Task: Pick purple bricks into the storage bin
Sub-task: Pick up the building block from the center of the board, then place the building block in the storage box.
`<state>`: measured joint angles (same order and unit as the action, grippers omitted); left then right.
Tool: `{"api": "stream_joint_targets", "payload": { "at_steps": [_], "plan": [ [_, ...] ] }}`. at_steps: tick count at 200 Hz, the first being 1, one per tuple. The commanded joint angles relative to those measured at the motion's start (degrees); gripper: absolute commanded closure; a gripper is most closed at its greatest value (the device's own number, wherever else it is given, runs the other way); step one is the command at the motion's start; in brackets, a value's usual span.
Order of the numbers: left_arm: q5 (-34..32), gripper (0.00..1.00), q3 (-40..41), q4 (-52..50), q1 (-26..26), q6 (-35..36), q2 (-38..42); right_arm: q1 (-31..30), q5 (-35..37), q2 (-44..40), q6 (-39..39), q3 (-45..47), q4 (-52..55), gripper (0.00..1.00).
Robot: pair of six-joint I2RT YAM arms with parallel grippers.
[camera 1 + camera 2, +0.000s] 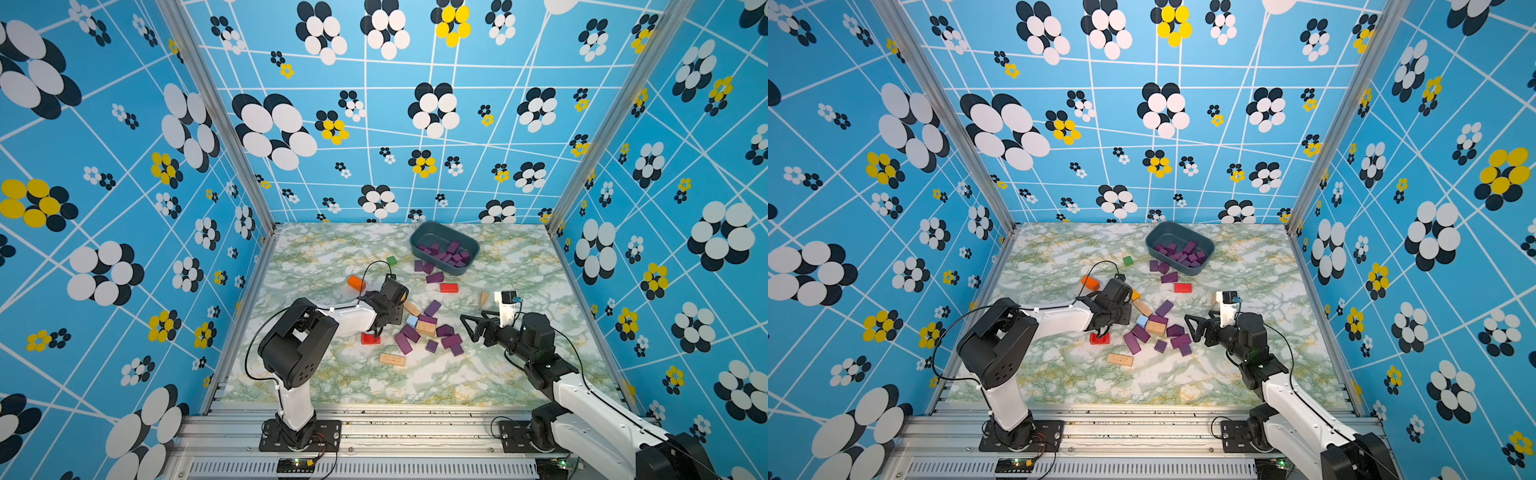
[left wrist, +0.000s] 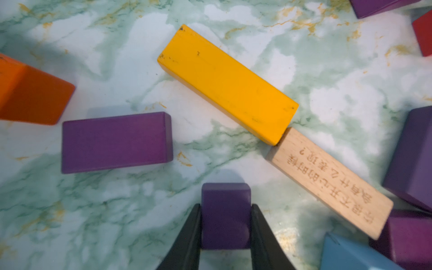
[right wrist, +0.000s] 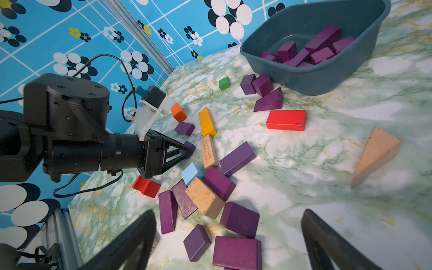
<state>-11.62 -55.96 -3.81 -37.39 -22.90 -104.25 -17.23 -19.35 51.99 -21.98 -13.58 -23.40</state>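
Grasping step | left tool (image 2: 226, 207) clamped on small purple brick (image 2: 225, 196) | right tool (image 3: 228, 212) jaws apart | next: lift straight up, carry to storage bin (image 3: 304, 79) well beyond left tool

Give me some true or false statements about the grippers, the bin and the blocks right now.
The left gripper is shut on a small dark-purple wooden brick. True.
The right gripper is shut on a brick too. False: it is open and empty.
The slate-blue plastic storage bin is empty. False: the bin holds purple bricks.
The yellow wooden bar touches the engraved tan wooden bar end to end. True.
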Motion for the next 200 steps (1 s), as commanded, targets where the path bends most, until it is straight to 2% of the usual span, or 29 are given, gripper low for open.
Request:
{"api": "stream_joint_targets", "payload": {
  "at_steps": [1,43,69,117,151,185,200],
  "plan": [
    [-1.4,0.79,-1.3,-2.7,-0.7,2.2,1.6,-0.1,-0.7,0.6,-1.3,-1.1,-1.5,0.01],
    [0.9,0.78,-4.7,-1.9,-1.9,4.9,6.4,-0.1,-8.7,6.8,-3.5,-2.3,-7.2,0.01],
    [3.4,0.78,-10.1,-1.0,-2.4,7.0,5.8,-0.1,-9.7,8.8,-4.2,-2.8,-8.1,0.01],
    [8.5,0.78,-24.7,0.1,-2.9,11.3,-3.7,0.0,-7.3,6.7,-3.1,-2.1,-6.4,0.01],
    [10.3,0.78,-30.3,4.4,-2.9,11.8,-9.7,-0.1,-5.4,6.2,-2.0,-2.3,-4.6,0.01],
    [9.8,0.78,-37.3,4.9,-2.5,14.6,-16.1,-0.1,-3.9,7.3,-1.7,-2.5,-4.1,0.01],
    [8.6,0.78,-38.1,8.1,-2.1,14.7,-18.0,-0.1,-3.7,7.9,-1.5,-2.7,-4.2,0.01]
  ]
}}
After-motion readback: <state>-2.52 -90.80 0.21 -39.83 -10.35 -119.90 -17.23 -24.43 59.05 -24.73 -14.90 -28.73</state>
